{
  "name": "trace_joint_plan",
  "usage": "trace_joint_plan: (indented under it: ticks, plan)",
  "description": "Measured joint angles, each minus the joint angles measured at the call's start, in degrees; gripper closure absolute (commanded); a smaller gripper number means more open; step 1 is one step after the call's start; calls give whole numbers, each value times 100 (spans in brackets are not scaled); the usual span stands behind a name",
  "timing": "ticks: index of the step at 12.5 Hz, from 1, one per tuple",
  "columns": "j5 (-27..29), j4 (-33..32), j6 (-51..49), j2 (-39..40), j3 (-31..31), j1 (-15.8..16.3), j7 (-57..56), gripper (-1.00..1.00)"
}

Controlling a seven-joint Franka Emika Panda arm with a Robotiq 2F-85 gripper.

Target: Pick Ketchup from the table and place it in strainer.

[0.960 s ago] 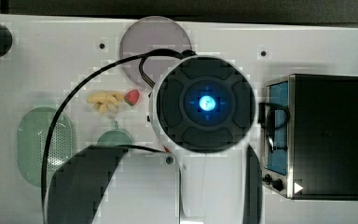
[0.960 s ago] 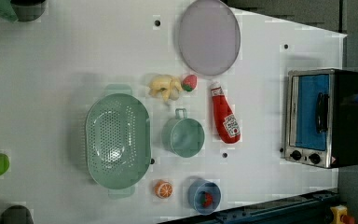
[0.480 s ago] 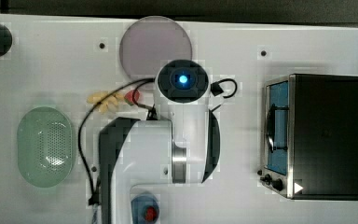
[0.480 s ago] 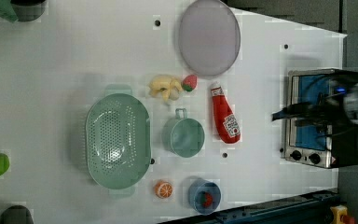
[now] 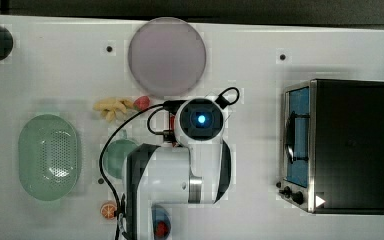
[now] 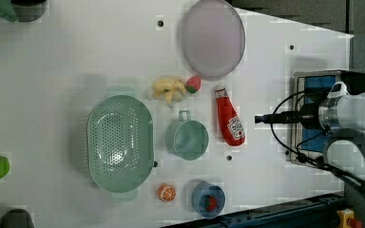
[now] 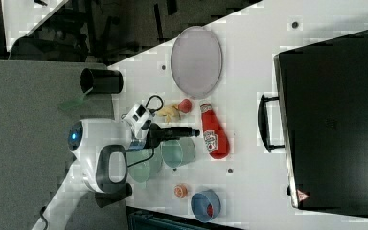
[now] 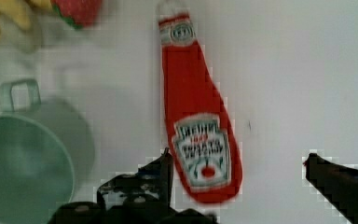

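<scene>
One ketchup bottle [image 6: 228,121] is lying flat on a white table [image 6: 76,61], its white cap pointing toward a round lilac plate [image 6: 212,38]. It is a red squeeze bottle — narrow at the neck, widening to a rounded base — with a white shield-shaped label [image 8: 202,156] near the wide end and a small white band just below the cap. In the left view it is resting just to the right of a teal-green mug [image 6: 187,138], with a strawberry [image 6: 193,84] and a pale yellow bunch of bananas [image 6: 167,89] near its cap end.

One robot arm is reaching over the table, and its gripper [image 8: 235,175] is hovering above the bottle's wide end. The black fingers [image 8: 161,170] are spreading wide apart, one on each side of the label, pinching nothing.

The strainer [image 6: 119,143], a large mint-green oval basket dotted with small holes, is sitting on the far side of the mug from the bottle, well apart from it.

Along the left view's lower edge, an orange half [image 6: 167,192] is lying beside a round blue dish [image 6: 208,199] holding a red piece. At the left view's right, a toaster oven [image 5: 347,145] with a blue-tinted door is standing — its dark top is facing up in the top view.
</scene>
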Motion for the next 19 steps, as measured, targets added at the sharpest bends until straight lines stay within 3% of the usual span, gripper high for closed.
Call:
trace_joint_plan:
  ticks: [4,12,13,16,19]
  plan:
    - [-14,-145,730,378,64,53,-112,-100]
    - [-65,-269,1653,1859,29,72,-207,-100]
    - [-65,-280,1665,1888,29,72,-207,-92]
    - [-101,-269,1687,1872,-13,100,-210,-24]
    - [-95,-257,1631,1796,-45,75,-215,-24]
